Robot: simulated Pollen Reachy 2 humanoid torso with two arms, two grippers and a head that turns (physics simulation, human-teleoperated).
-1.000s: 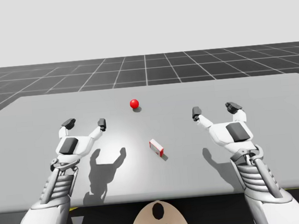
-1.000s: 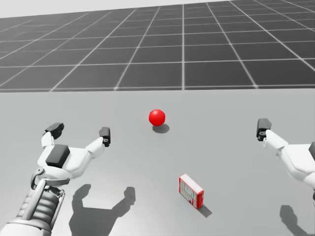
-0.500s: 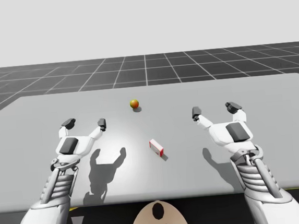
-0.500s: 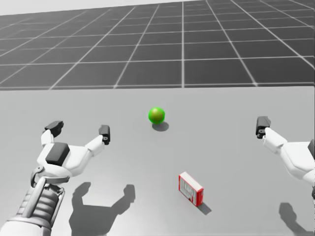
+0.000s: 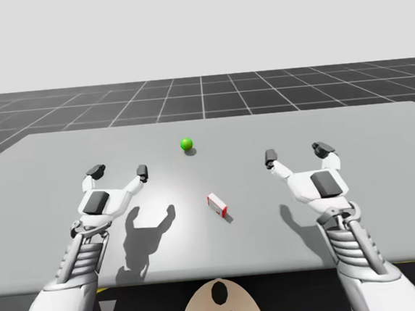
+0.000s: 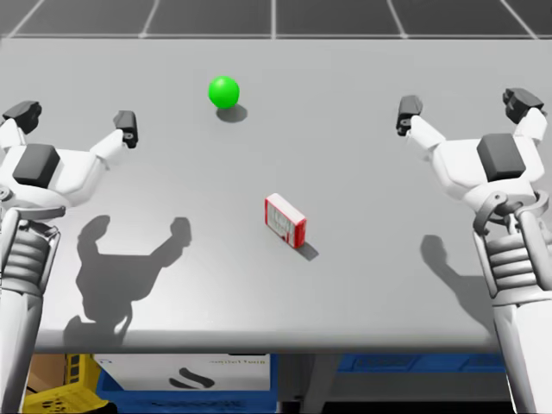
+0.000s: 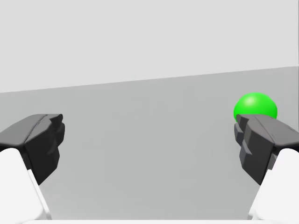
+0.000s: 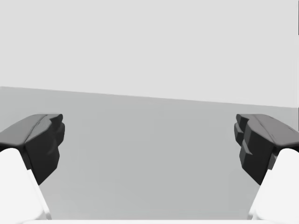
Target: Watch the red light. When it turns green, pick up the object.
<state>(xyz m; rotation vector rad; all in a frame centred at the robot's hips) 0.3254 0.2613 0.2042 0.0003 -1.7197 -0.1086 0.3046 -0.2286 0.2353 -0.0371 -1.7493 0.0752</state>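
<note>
Now that my head has turned down, bench: its near edge comes into the head view.
Red-and-white box: the object to pick up. It lies askew near the middle of the bench, a little toward the near edge. It is untouched and sits where it was, nearer to me than either gripper's fingertips.
Left gripper: spread wide and empty, hovering toward the left edge, well apart from the box. Its pose is the same as a second ago.
Right gripper: spread wide and empty too, toward the right edge, well apart from the box. It has barely shifted.
Light: a ball toward the far edge, beyond the left gripper's inner finger. It was red two seconds ago and is fully green now.
Next step: the wait looks over, so the reach for the box should begin. I judge the right arm slightly better placed.
</note>
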